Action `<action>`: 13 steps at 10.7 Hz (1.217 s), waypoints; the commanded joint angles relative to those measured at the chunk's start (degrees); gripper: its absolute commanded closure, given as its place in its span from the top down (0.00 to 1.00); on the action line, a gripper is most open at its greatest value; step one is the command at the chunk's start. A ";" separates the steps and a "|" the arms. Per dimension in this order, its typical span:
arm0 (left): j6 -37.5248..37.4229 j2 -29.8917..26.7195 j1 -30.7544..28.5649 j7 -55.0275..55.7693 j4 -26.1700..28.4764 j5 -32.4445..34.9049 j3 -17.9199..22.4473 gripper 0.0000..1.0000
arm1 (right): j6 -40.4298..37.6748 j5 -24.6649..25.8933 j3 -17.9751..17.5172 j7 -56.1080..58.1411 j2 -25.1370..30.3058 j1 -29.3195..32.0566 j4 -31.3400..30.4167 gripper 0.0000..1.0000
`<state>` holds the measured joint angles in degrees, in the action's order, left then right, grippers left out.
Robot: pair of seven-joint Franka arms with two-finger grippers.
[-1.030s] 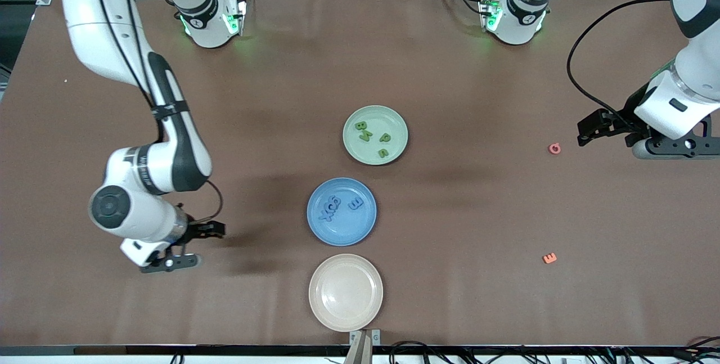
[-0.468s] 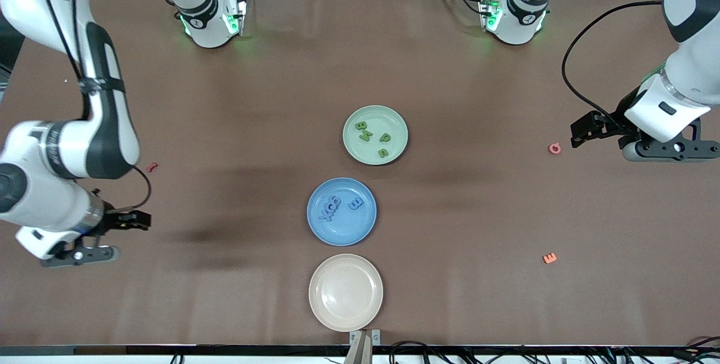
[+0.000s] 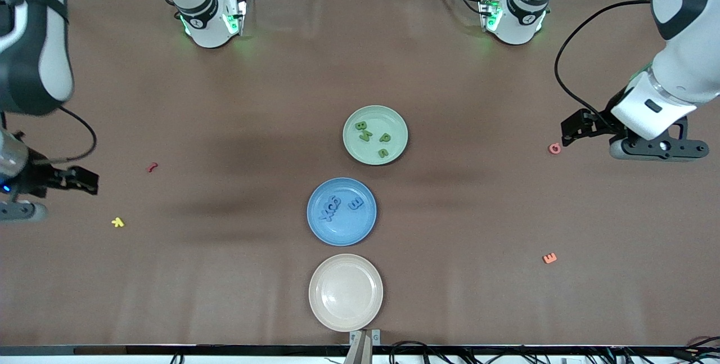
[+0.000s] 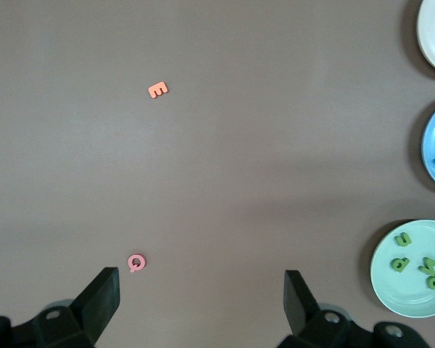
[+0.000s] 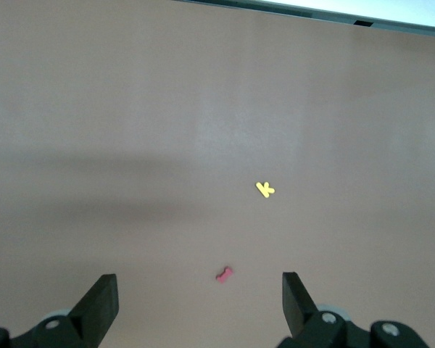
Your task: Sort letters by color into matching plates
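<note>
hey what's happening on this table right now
Nothing is being handled. Four green foam letters lie in the pale mint green plate, four blue foam letters in the medium blue plate. The left gripper hangs open above the table near a pink letter; the right gripper is open at the other end, near a red letter and a yellow letter.

light: bright, even, overhead | shadows: soft, faint on table [image 3: 450,274] | focus: sharp

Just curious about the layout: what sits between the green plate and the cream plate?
The blue plate, holding blue letters, lies between the green plate and cream plate, seen in the front view.
</note>
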<state>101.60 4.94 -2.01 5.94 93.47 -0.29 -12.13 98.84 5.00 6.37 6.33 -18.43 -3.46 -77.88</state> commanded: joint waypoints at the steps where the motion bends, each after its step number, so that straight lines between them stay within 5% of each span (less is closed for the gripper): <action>1: -0.17 -0.46 -0.18 -0.66 -0.22 1.52 -0.17 1.00 | -4.61 0.37 -0.57 -0.09 9.09 -0.22 -3.33 1.00; 5: -0.17 -0.55 0.17 0.03 -0.39 1.43 -0.17 1.00 | -9.37 -0.60 -0.75 -0.71 15.86 -1.37 -3.42 1.00; 13: -0.52 -2.03 -2.28 6.19 -0.57 0.03 0.26 1.00 | -9.55 -2.27 -0.49 -2.99 15.26 -1.19 -4.91 1.00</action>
<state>101.57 4.61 -2.54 9.43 93.12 -0.13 -12.03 89.73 4.37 5.59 4.54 -3.94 -4.83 -82.49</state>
